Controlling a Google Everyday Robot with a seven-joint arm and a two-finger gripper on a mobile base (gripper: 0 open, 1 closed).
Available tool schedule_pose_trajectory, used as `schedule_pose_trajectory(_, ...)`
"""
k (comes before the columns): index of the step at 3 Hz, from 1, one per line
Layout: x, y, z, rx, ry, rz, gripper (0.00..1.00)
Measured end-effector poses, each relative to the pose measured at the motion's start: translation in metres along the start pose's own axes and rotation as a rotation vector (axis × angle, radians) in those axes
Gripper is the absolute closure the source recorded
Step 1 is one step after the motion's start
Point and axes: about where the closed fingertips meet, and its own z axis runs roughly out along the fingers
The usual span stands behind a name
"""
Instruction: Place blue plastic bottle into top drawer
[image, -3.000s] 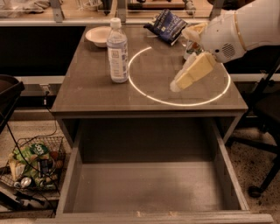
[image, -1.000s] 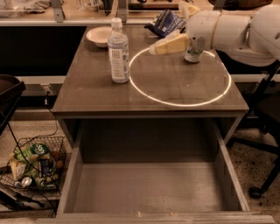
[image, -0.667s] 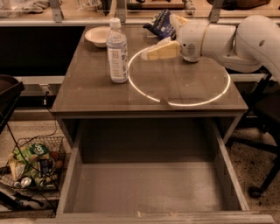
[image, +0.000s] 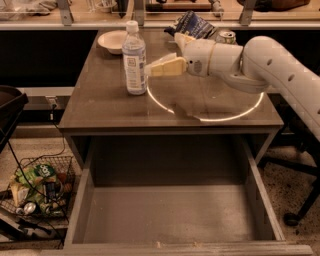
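Note:
The blue plastic bottle (image: 134, 60), clear with a white cap and pale label, stands upright on the left part of the brown table (image: 100, 107). My gripper (image: 150, 66) reaches in from the right at label height. Its cream fingers are open and point at the bottle, the tips right beside it and holding nothing. The top drawer (image: 170, 215) is pulled out below the table's front edge, wide and grey with a bare bottom.
A white bowl (image: 112, 40) sits behind the bottle. A dark snack bag (image: 192, 24) and a soda can (image: 226, 36) stand at the back right. A wire basket of trash (image: 37, 192) sits on the floor at the left, and a chair base (image: 300, 200) at the right.
My gripper has swung from the right side of the table leftward and now sits right beside the bottle. The bottle and drawer have not moved.

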Motion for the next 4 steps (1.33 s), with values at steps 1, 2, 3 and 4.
schedule_pose_trajectory(1, 0.002, 0.006, 0.017, -0.039, -0.010, 0.014, 0.00)
schedule_pose_trajectory(2, 0.010, 0.015, 0.033, -0.071, -0.022, 0.040, 0.00)
schedule_pose_trajectory(3, 0.014, 0.021, 0.041, -0.085, -0.034, 0.053, 0.00)
schedule_pose_trajectory(4, 0.003, 0.032, 0.059, -0.128, -0.076, 0.029, 0.26)
